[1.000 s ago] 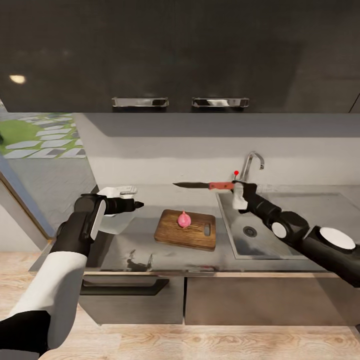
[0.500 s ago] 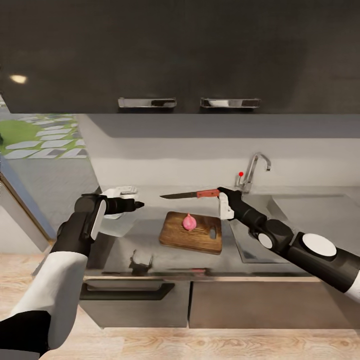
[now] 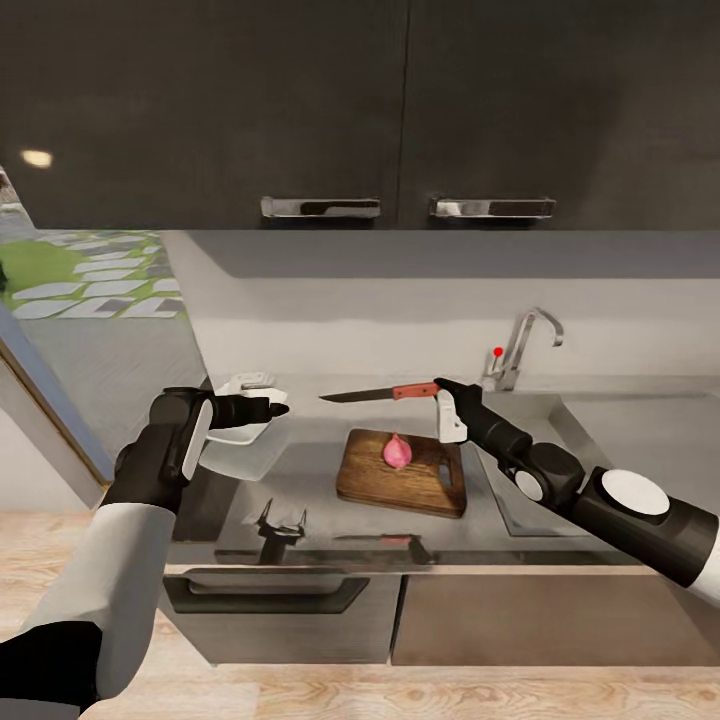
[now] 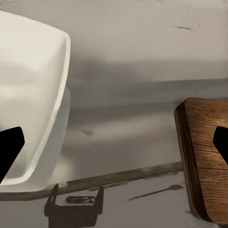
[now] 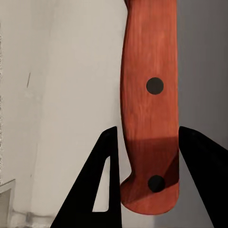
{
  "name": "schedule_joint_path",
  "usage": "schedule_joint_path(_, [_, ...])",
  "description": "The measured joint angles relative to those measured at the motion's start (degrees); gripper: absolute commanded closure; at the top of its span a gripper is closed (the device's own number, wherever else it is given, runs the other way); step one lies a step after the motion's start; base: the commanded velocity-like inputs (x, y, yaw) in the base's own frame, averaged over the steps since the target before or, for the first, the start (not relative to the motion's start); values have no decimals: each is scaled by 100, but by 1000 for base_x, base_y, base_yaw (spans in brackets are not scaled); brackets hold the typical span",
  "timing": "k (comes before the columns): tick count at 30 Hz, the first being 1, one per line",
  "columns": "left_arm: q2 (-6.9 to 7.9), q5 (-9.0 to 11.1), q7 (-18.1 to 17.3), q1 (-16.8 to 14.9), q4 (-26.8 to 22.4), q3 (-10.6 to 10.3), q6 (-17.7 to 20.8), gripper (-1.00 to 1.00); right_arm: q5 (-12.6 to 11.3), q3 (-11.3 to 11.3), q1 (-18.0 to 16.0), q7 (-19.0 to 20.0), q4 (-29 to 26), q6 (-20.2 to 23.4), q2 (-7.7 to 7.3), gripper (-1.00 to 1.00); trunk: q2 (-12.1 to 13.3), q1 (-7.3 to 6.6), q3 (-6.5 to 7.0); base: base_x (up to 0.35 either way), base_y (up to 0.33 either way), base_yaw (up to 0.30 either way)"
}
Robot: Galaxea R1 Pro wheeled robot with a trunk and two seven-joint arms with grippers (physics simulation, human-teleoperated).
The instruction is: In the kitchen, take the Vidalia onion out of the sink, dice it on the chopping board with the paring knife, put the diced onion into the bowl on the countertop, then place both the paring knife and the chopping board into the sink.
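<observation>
The dark reddish Vidalia onion sits whole on the brown chopping board, which lies on the grey countertop left of the sink. My right gripper is shut on the paring knife, holding it level in the air above the board's far edge, blade pointing left. The right wrist view shows the reddish handle clamped between the fingers. My left gripper hovers open over the white bowl, left of the board. In the left wrist view, the bowl and the board's end both appear.
Dark upper cabinets with chrome handles hang low over the counter. The bent tap and its red knob stand behind the sink. A drawer front lies below the counter edge. An opening to a garden is at far left.
The right gripper has carried the knife left, from above the sink to above the board. The camera has shifted, sliding the scene right. The left arm is unmoved.
</observation>
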Motion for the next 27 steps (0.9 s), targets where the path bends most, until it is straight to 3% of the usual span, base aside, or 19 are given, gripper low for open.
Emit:
schedule_joint_path(9, [0, 0, 0, 0, 1, 1, 0, -100, 0, 5, 0, -3, 137, -58, -37, 100, 0, 0, 0, 1, 2, 0])
schedule_joint_path(21, [-59, 1, -5, 0, -10, -3, 12, -100, 1, 5, 0, -102, 289, -425, -295, 100, 0, 0, 0, 0, 0, 0])
schedule_joint_path(24, [-153, -3, -7, 0, -11, -59, 17, -100, 1, 0, 1, -259, 362, -445, -320, 100, 0, 0, 0, 0, 0, 0])
schedule_joint_path(27, [-194, -1, -46, 0, -11, -279, 35, -100, 1, -3, 2, -334, 397, -466, -341, 100, 0, 0, 0, 0, 0, 0])
